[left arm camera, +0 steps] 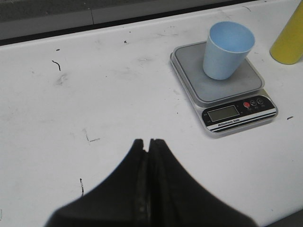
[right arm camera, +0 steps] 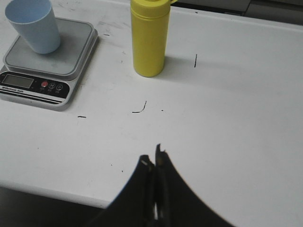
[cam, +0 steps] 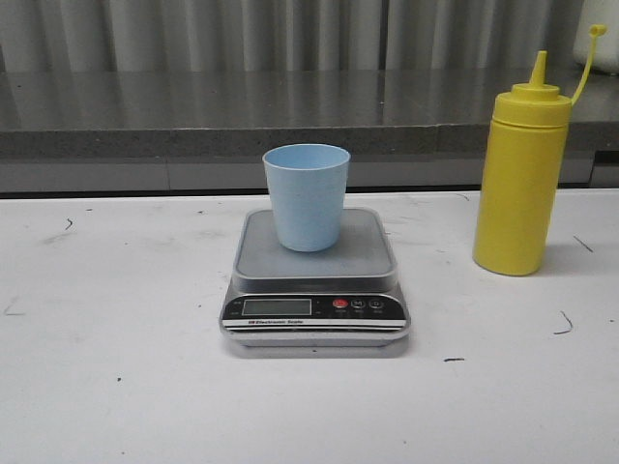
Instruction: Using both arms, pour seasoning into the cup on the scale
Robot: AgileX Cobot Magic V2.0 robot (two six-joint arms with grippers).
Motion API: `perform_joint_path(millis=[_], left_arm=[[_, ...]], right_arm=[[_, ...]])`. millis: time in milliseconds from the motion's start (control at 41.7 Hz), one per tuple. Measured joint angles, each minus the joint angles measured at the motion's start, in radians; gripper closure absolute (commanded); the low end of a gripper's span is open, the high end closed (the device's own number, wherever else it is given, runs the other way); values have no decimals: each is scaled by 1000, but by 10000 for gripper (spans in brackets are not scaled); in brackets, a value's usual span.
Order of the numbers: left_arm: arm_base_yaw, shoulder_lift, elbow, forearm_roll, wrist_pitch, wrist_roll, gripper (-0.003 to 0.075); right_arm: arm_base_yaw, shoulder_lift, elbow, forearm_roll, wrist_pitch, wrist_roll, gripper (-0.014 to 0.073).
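Here's the setup: the cup [cam: 307, 196] stands upright on the scale [cam: 315, 290], sitting toward the back of the platform, and it looks empty from the wrist views. The bottle [cam: 519, 179] stands upright on the surface [cam: 116, 387] to the right of the scale, well apart from it, nozzle up and its cap hanging off on the strap.

Both arms are held back. The left gripper [left arm camera: 148, 144] is clenched, jaws pressed together with nothing between them, hovering over bare surface well short of the scale. The right gripper [right arm camera: 154, 160] is clenched too, also empty, nearer the bottle than the scale but well apart from it.

So nothing is grasped yet, and pouring hasn't begun. What to watch for: the bottle is tall and narrow, so a gripper arriving without opening first would likely knock it over. The cup looks light and sits loose on the platform; a nudge from the left arm could slide or tip it off the scale. And a squeeze with the nozzle off-line would likely put seasoning on the platform.
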Motion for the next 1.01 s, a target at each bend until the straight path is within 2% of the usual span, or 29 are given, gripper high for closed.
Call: perform_joint_path(millis=[240,384,503,719,839,1007], left_arm=[[0,-13,11,0,-6,0,740],[45,-78,102,5,-63,0,740],[132,-204,259,19,-216,0,740],[275,-496,626,-26,-573,0,740],[309,-612,747,-48,-671,0,740],[328,-654,757,-54,-726,0,740]], right_arm=[[0,0,0,0,0,0,662],[0,0,0,0,0,0,662],[0,0,0,0,0,0,662],[0,0,0,0,0,0,662],[0,0,0,2,0,0,662],[0,0,0,2,2,0,662]])
